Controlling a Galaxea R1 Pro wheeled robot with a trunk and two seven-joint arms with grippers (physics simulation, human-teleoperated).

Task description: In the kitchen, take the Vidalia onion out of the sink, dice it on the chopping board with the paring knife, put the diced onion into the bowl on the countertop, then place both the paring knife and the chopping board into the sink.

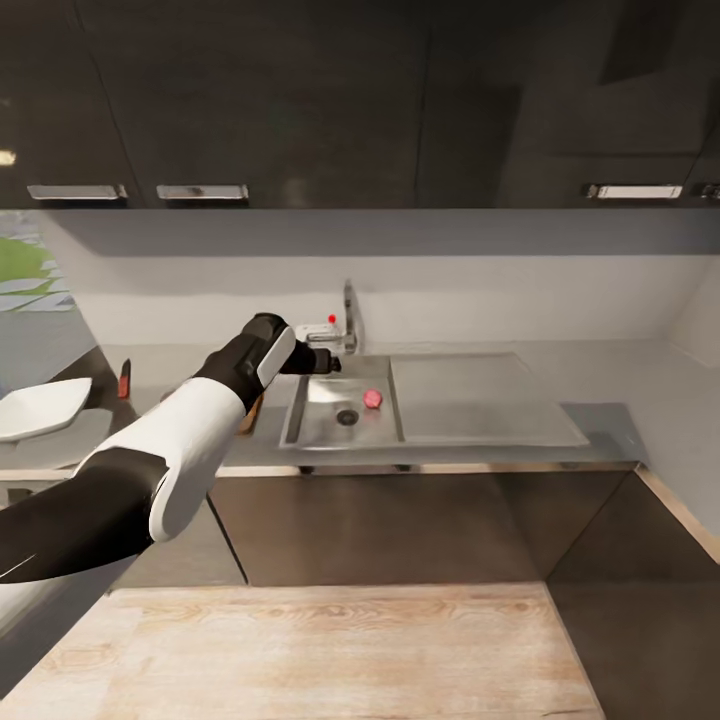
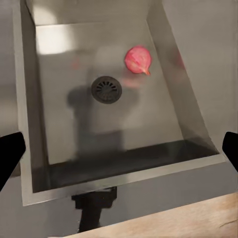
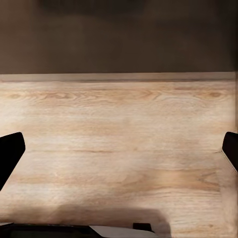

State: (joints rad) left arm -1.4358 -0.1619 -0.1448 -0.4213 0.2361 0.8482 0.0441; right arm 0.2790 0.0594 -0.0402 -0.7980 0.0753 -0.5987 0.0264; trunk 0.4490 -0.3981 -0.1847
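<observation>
Left tool [image 2: 119,148]: spread wide, empty, above the sink [image 1: 300,400], fingers cut off at the frame edges. Onion [image 2: 137,60]: on the basin floor beside the drain [image 2: 106,89]. Right tool [image 3: 119,148]: open, over wood floor [image 3: 119,129]. Bowl [image 1: 40,408], knife [image 1: 124,380]: on the counter [image 1: 600,430], partly hidden.

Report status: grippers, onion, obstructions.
Left gripper open above sink. Right gripper open over floor. Onion in basin beside drain. Nothing between gripper and onion.

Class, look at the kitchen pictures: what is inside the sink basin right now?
Inside the sink lie a pinkish onion and the round drain, apart from each other. The left hand hovers above, covering part of the basin's far corner in the head view.
</observation>
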